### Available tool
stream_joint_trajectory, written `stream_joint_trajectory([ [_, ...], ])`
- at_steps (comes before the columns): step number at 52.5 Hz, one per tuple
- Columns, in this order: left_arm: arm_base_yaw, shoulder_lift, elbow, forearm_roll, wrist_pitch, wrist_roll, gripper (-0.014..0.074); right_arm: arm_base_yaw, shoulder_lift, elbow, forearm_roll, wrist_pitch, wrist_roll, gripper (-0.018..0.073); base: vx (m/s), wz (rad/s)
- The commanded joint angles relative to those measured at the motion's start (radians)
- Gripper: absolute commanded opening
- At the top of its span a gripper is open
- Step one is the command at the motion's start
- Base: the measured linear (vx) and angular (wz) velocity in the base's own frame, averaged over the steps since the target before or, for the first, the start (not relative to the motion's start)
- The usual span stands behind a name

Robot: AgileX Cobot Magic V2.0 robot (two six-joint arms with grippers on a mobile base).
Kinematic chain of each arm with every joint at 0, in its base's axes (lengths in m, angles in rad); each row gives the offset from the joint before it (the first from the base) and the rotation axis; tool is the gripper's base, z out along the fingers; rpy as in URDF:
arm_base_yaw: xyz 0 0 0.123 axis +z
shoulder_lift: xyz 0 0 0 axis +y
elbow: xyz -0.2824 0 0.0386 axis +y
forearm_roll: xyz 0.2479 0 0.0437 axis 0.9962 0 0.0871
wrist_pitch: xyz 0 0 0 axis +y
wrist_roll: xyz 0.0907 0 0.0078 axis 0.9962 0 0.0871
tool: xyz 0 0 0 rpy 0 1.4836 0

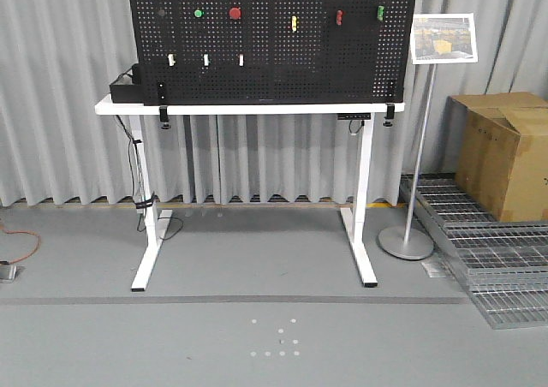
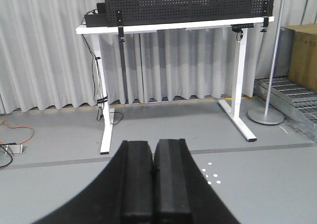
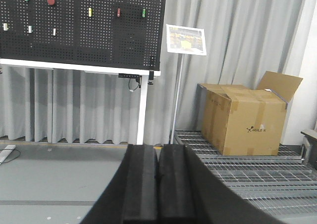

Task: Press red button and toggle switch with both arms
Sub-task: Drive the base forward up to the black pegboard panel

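Ahead, the front view has the red button and toggle switch on the pegboard standing on the table, open floor before its edge; the left wrist view shows the left gripper clenched empty, well apart from it; the right wrist view, the right gripper likewise, a box rightward.

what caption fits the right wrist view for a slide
Shut right gripper in foreground, pegboard with red button upper left, cardboard box right.

Bright, even, diffuse light, faint shadow under the table, left claw and right claw slightly soft.
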Motion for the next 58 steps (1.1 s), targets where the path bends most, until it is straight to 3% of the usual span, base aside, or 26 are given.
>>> stream_joint_trajectory([
  [1, 0.001, -0.015, 0.034, -0.007, -0.080, -0.008, 0.0001, -0.007, -0.017, 0.011, -0.011, -0.086, -0.008, 0.0000, 0.00, 0.00],
  [58, 0.001, -0.015, 0.034, -0.007, -0.080, -0.008, 0.0001, -0.007, -0.017, 0.011, -0.011, -0.086, -0.008, 0.0000, 0.05, -0.01],
])
